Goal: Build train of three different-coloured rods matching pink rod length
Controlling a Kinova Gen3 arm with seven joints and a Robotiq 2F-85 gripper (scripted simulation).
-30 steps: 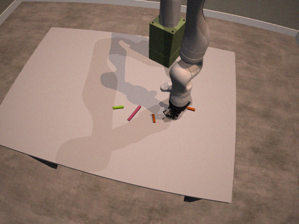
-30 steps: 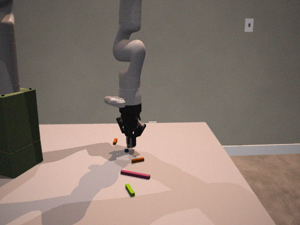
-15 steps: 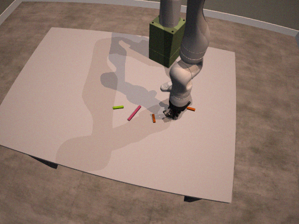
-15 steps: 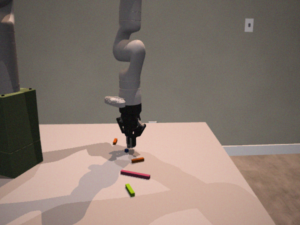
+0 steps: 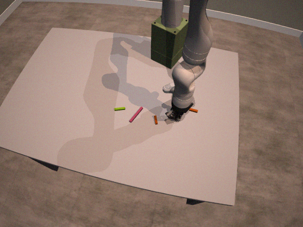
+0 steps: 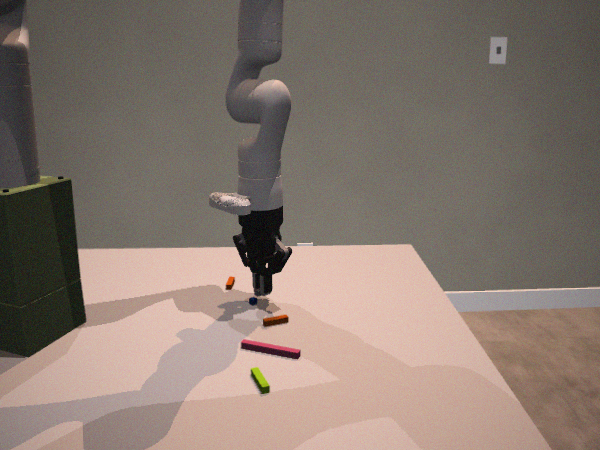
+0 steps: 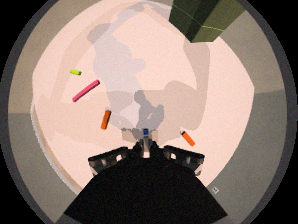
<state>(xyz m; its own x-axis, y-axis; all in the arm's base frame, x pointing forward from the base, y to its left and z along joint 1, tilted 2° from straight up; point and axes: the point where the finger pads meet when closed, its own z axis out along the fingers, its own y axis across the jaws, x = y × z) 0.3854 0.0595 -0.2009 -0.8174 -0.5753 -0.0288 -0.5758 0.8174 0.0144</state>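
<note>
A pink rod (image 5: 136,114) (image 6: 270,349) (image 7: 86,91) lies in the middle of the table. A lime rod (image 5: 119,109) (image 6: 260,380) (image 7: 75,72) lies beyond it. One orange rod (image 5: 155,120) (image 6: 275,320) (image 7: 105,119) lies between the pink rod and the gripper, another orange rod (image 5: 194,110) (image 6: 230,283) (image 7: 188,138) on the gripper's other side. A short blue rod (image 6: 253,301) (image 7: 145,132) lies on the table right beside the fingertips. My gripper (image 6: 262,292) points down, low over the table, shut on what looks like a grey rod (image 7: 145,145), mostly hidden by the dark fingers.
The white table (image 5: 177,161) (image 6: 350,280) carries the arm's green base block (image 5: 166,43) (image 6: 42,265) (image 7: 205,20) at its back. The arm's shadows fall across the rods' area. The nearest orange rod is a short way from the fingertips.
</note>
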